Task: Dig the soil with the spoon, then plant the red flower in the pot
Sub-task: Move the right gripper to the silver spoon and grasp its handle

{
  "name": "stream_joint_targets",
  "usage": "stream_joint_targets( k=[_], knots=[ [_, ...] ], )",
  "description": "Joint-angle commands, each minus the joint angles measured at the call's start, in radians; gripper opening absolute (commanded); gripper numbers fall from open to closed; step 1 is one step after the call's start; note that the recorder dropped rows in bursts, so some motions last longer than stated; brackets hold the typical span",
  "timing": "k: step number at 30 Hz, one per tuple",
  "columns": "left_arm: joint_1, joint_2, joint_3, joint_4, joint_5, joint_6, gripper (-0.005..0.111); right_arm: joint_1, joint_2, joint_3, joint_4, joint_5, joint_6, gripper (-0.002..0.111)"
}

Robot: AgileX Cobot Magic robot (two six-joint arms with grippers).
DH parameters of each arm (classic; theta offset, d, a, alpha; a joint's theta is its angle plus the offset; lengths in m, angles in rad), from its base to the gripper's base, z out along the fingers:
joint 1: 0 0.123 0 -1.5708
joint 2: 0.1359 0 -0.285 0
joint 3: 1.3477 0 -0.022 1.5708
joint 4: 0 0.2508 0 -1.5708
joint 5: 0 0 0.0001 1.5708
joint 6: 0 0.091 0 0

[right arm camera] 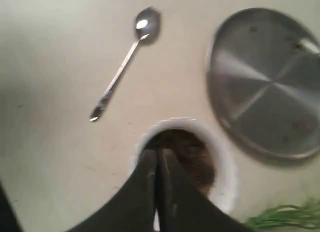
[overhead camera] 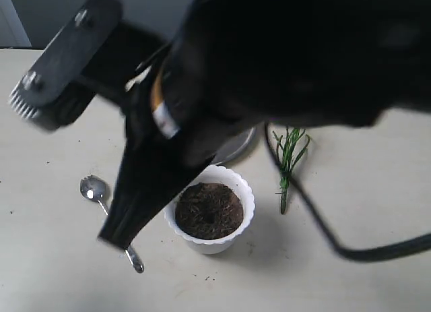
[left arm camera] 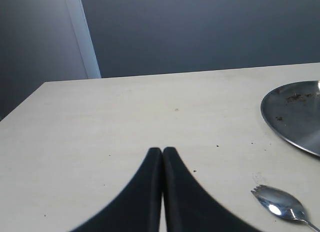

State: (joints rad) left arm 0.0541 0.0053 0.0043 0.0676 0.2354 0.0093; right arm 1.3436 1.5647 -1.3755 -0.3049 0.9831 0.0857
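Spoon lying free on the table; both grippers pressed together and holding nothing.

The spoon (overhead camera: 95, 190), shiny with 1 thin handle, is lying left of the pot (overhead camera: 239, 184); the soil (overhead camera: 209, 209) is showing 1 hollow, likely dug. The left gripper (left arm camera: 162, 152) and right gripper (right arm camera: 156, 154) are closed, empty.

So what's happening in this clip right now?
Nothing is held. Both grippers are shut and empty: the left gripper above bare table, the right gripper over the pot. The spoon lies on the table beside the pot. The soil has a hollow in it. Green stems lie on the pot's other side; no red blooms are visible.
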Motion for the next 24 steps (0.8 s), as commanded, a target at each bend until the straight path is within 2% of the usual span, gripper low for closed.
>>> stream_joint_targets(
  k=[1,4,9,11,13,16,18,22,24],
  knots=[
    [-0.007,-0.005,-0.004,0.003,-0.004,-0.001,0.000,0.040,0.165,-0.067,0.208,0.030,-0.122,0.001],
    [-0.007,-0.005,-0.004,0.003,-0.004,-0.001,0.000,0.049,0.254,-0.109,0.224,0.006,-0.139,0.010],
    [-0.007,-0.005,-0.004,0.003,-0.004,-0.001,0.000,0.041,0.379,-0.166,0.123,-0.026,-0.135,0.053],
    [-0.007,-0.005,-0.004,0.003,-0.004,-0.001,0.000,0.041,0.420,-0.188,0.104,-0.047,-0.135,0.061],
    [-0.007,-0.005,-0.004,0.003,-0.004,-0.001,0.000,0.041,0.454,-0.214,0.104,-0.063,-0.135,0.058],
    [-0.007,-0.005,-0.004,0.003,-0.004,-0.001,0.000,0.041,0.538,-0.286,0.070,-0.086,-0.135,0.043],
    [-0.007,-0.005,-0.004,0.003,-0.004,-0.001,0.000,0.041,0.584,-0.322,0.070,-0.082,-0.133,0.037],
    [-0.007,-0.005,-0.004,0.003,-0.004,-0.001,0.000,-0.046,0.653,-0.401,0.159,0.004,-0.086,0.037],
    [-0.007,-0.005,-0.004,0.003,-0.004,-0.001,0.000,-0.105,0.661,-0.404,0.288,0.006,-0.092,0.037]
  ],
)
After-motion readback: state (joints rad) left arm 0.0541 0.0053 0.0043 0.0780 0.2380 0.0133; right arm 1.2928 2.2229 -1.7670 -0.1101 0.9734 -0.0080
